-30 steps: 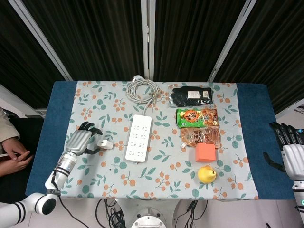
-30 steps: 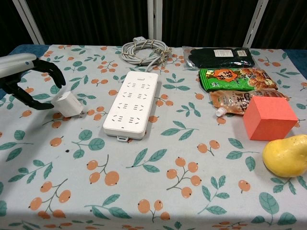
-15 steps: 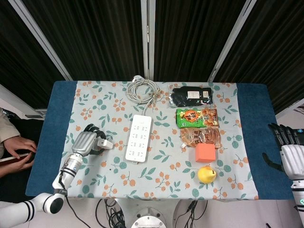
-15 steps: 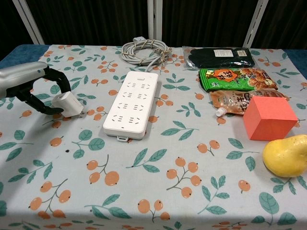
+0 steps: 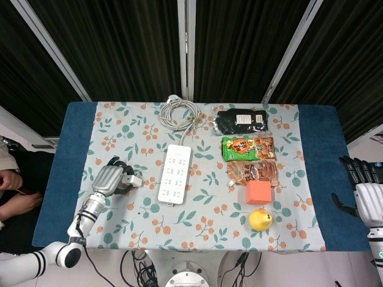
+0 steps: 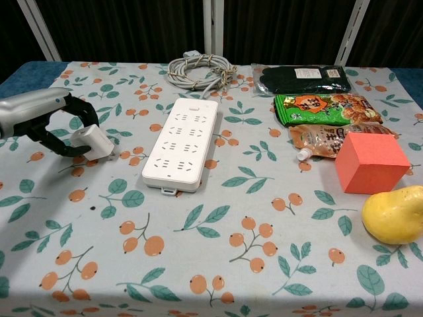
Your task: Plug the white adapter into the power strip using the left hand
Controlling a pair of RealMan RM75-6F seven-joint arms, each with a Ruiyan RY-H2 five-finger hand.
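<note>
1. The left hand [image 6: 49, 119] is curling around the white adapter [image 6: 92, 142], fingers touching it on the table, just left of the power strip [image 6: 182, 143].
2. The right hand [image 5: 366, 194] is hanging spread, holding nothing.

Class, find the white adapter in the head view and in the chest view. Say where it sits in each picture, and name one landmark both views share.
Head view: the white adapter lies left of centre, at the fingers of the left hand, left of the power strip.
Chest view: the white adapter is at the left edge's middle, with the left hand around it.
Shared landmark: the power strip, just to the adapter's right in both.
</note>
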